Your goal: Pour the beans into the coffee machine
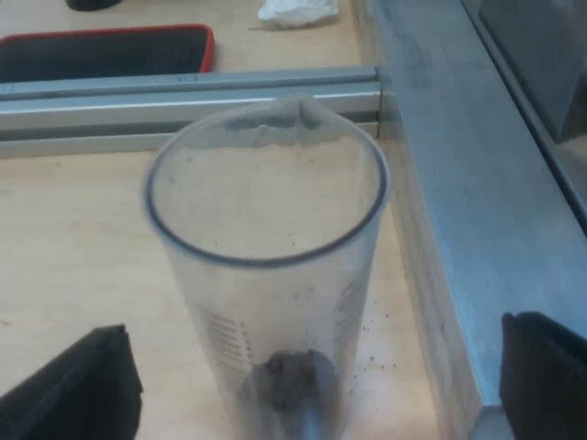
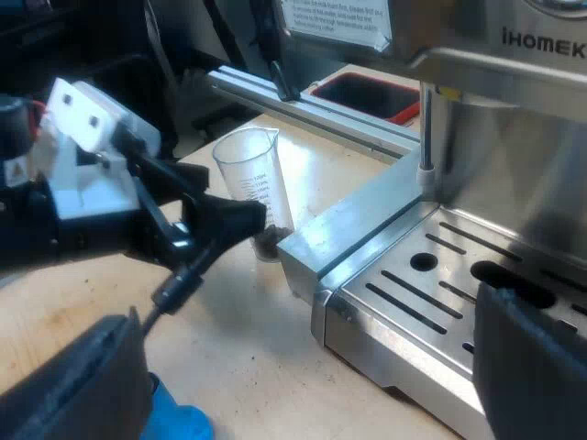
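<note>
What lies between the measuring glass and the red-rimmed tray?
An aluminium rail runs crosswise between the measuring glass and the red-rimmed tray; the left wrist view shows it.

Angling the left gripper [image 1: 316, 367] downward, fingers [image 1: 83, 385] splayed wide; angling the right gripper [image 2: 303, 357] downward too, fingers [image 2: 532, 357] equally splayed, facing the left arm [image 2: 101, 192] just ahead.

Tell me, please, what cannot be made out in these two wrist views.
Left wrist view: the beans at the bottom of the measuring glass are a blur behind its wall, so their number cannot be told.
Both views: the glass's scale marks are too small to read.
Right wrist view: the top of the espresso machine is cut off by the picture's edge.
</note>
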